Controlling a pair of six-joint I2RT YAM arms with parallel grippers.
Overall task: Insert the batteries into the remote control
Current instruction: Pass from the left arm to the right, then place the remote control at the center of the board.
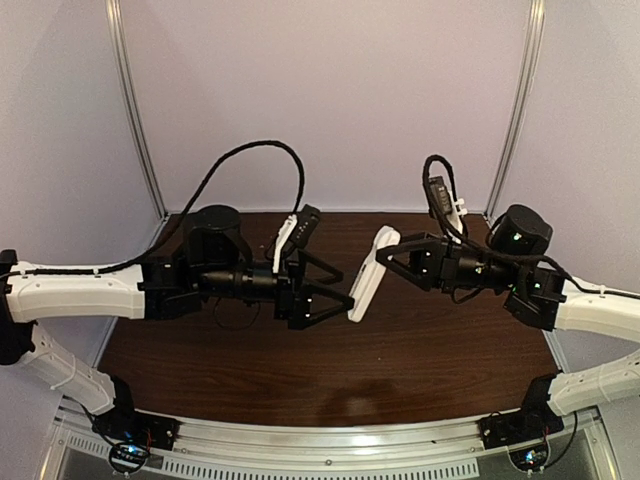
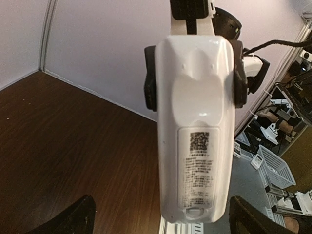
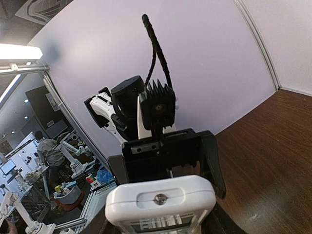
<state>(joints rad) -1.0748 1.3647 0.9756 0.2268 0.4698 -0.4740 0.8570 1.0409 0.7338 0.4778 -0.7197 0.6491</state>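
We've got both arms stretched toward each other above mid-table. The right gripper [image 1: 392,258] clamps the small white rectangular plastic remote control [image 1: 368,278] near its far end, black pads [image 2: 148,85] pinching both edges. The remote control hangs tilted in the air, clear of the surface. The left gripper [image 1: 345,288] faces the near end, fingers spread wide either side, one right beside the casing. We can see the plain back with a printed label [image 2: 197,165]. Below lies a dark brown wooden tabletop [image 1: 250,370], with pale lilac walls [image 1: 330,100] behind
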